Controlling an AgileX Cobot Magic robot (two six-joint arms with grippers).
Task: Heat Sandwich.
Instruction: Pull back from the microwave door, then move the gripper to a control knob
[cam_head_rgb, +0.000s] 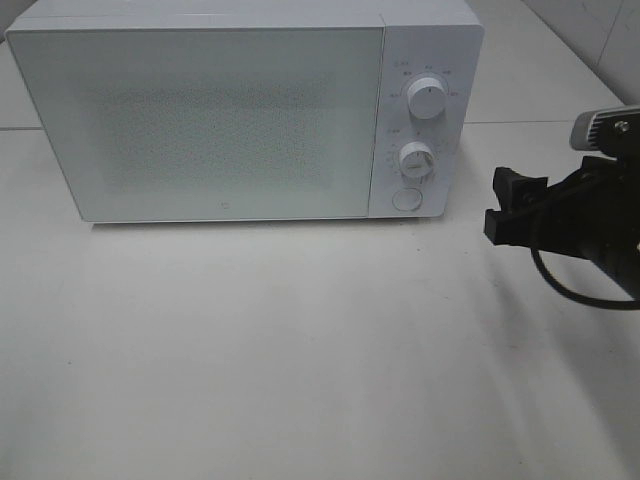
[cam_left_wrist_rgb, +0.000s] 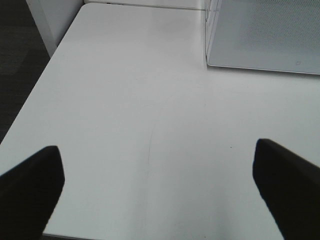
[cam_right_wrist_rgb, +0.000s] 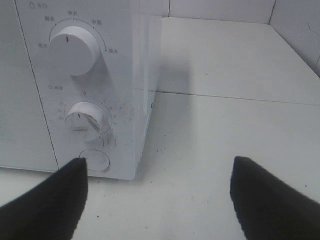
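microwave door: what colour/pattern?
White, with a fine dotted mesh pattern across the microwave door. Shows best in the exterior high view.

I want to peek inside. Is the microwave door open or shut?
Shut: the microwave door lies flush with the control panel.

A plain white table (cam_head_rgb: 300, 350) carries one white microwave (cam_head_rgb: 220, 120). It stands flat on the tabletop toward the far side, door shut, with its front turned to the near edge. A thin seam crosses the tabletop beside the microwave.
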